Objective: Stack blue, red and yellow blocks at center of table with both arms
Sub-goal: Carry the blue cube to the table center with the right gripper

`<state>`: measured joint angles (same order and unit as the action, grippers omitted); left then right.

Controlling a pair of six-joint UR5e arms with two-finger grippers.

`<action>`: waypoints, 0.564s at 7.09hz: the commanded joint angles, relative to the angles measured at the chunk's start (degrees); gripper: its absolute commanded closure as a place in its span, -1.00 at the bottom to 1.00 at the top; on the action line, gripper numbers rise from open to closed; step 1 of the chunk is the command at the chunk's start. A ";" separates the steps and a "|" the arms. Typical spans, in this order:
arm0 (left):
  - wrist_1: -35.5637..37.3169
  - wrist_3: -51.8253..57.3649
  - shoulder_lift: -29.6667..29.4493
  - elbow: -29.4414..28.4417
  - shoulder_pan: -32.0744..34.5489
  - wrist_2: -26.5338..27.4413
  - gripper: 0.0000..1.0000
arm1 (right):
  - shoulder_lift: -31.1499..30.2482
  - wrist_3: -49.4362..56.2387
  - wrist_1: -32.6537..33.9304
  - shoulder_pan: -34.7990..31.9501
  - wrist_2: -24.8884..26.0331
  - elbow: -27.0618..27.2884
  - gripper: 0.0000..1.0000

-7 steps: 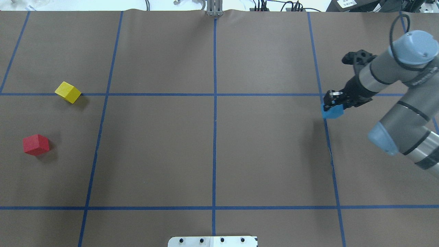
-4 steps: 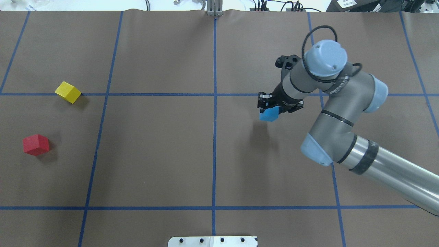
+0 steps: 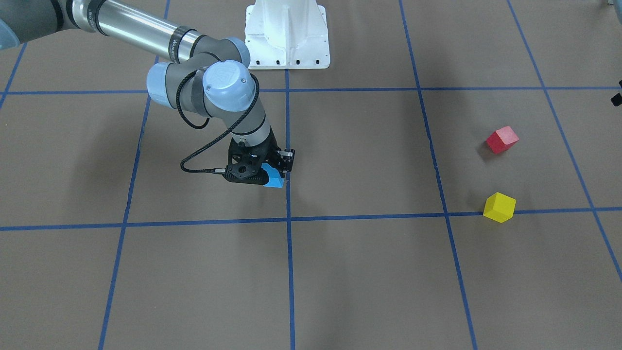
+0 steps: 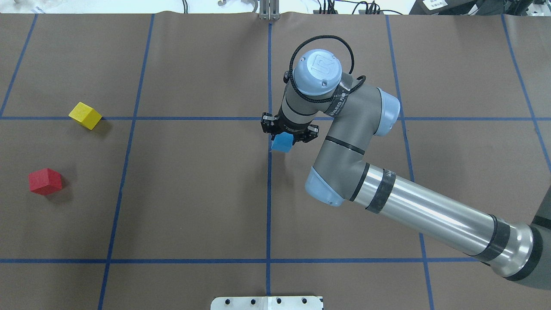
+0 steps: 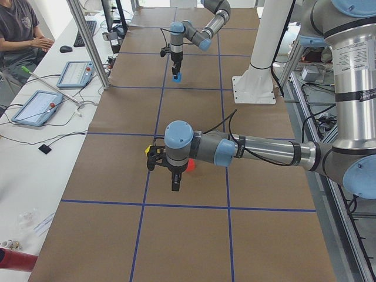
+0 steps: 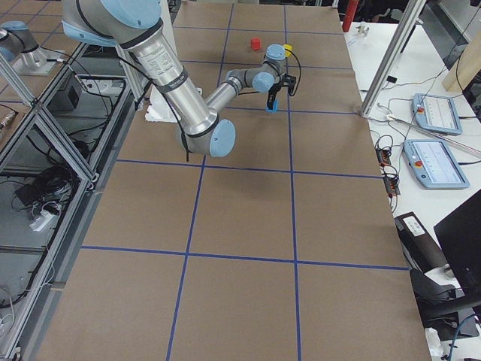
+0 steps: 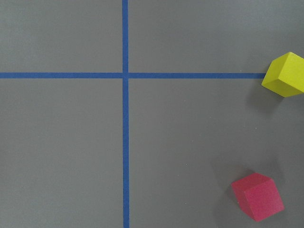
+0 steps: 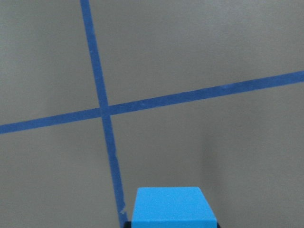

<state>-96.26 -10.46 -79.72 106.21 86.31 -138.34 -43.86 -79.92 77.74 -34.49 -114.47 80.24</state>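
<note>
My right gripper is shut on the light blue block, holding it low over the table just right of the centre tape line. This blue block fills the bottom of the right wrist view, with a tape crossing beyond it. On the table's left side the yellow block rests on a tape line and the red block sits nearer the robot. Both also show in the left wrist view, yellow and red. My left gripper hovers by those two; I cannot tell its state.
The white pedestal stands at the robot's edge of the table. A person sits at a side desk with tablets beyond the far edge. A metal post rises at that edge.
My right arm has swept left with the blue block, from the table's right side to the centre line. The red and yellow blocks have not moved.
</note>
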 commanded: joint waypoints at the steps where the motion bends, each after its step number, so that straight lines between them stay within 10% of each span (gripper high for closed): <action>1: -0.06 0.00 -0.09 0.13 0.00 0.00 -1.00 | 2.71 -2.25 0.05 1.70 1.87 -3.75 1.00; 4: -0.06 -0.08 -0.09 0.05 0.00 0.00 -1.00 | 2.90 -1.74 -0.04 2.76 2.85 -4.65 1.00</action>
<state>-96.33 -10.51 -79.80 106.27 86.31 -138.34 -41.05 -81.86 77.71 -32.26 -112.17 75.93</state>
